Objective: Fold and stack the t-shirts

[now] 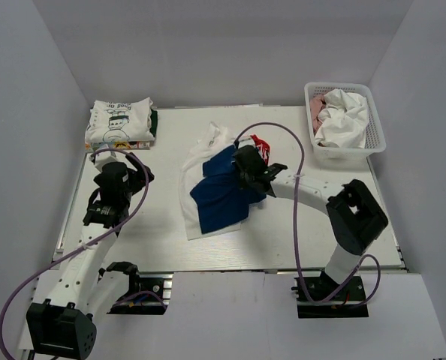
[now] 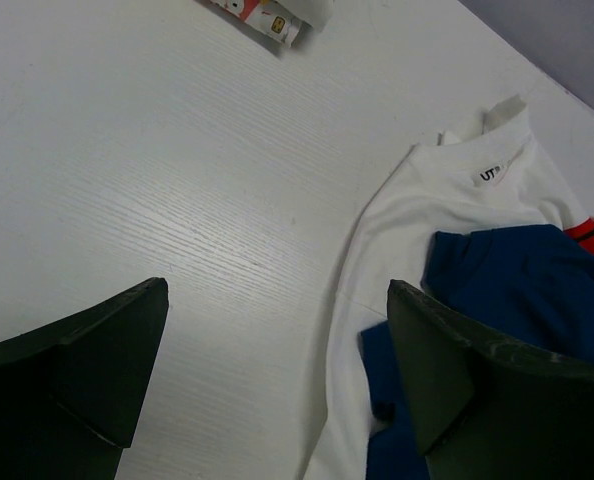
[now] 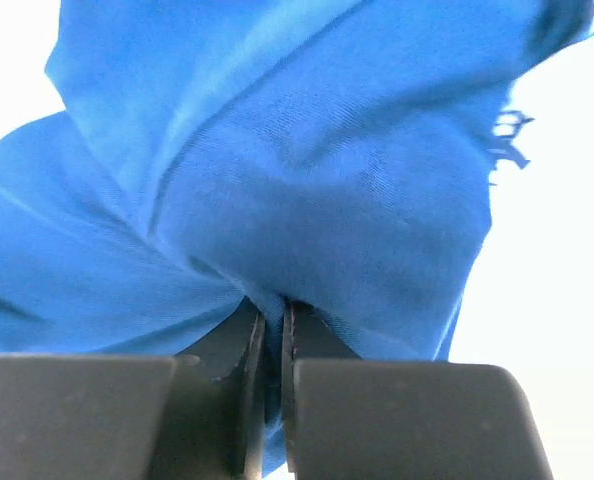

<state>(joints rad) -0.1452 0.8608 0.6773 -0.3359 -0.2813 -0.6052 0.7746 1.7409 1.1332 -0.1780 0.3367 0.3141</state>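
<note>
At the lower left of the top view, the left arm (image 1: 109,196) holds the left jaws apart over the bare table (image 1: 155,236). At the centre, the right arm (image 1: 313,191) has the right jaws clamped on a fold of the blue t-shirt (image 1: 219,199), which lies crumpled across the white t-shirt (image 1: 195,166) with the red print (image 1: 260,142). Farther back, a folded stack of cartoon-print t-shirts (image 1: 120,124) sits at the upper left and a white basket (image 1: 343,152) of crumpled cloth at the upper right.
</note>
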